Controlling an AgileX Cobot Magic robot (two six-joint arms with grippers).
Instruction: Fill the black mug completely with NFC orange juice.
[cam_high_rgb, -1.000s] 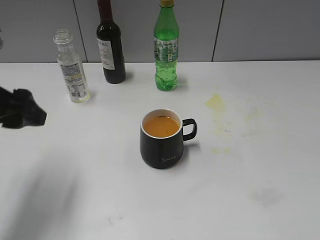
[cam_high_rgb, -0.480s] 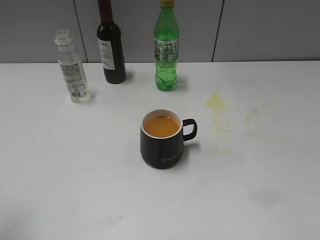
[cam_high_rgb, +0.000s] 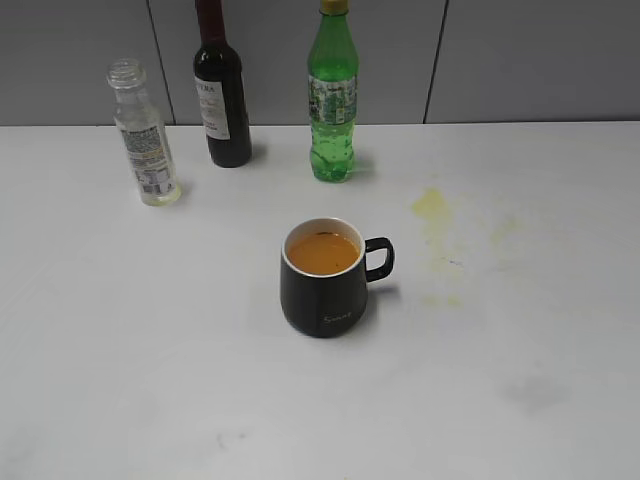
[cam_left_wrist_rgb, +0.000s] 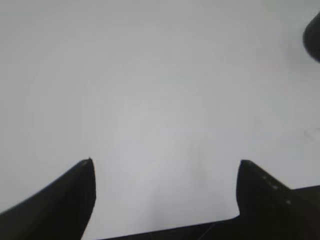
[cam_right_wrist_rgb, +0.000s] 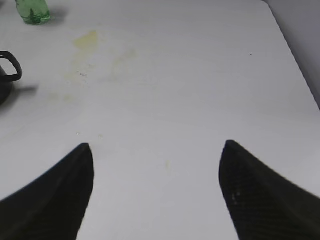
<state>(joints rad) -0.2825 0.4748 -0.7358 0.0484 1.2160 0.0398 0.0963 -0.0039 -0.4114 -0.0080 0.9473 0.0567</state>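
The black mug (cam_high_rgb: 327, 280) stood on the white counter (cam_high_rgb: 520, 400), nearly brimful of NFC orange juice (cam_high_rgb: 322, 253). Both the left end effector (cam_left_wrist_rgb: 165, 162) and the right end effector (cam_right_wrist_rgb: 157, 146) hung spread apart, empty.

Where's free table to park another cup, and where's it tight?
Free: the table in front of and left of the black mug, and the right side, though yellowish stains mark it. Tight: the back row of clear bottle, wine bottle, green bottle.
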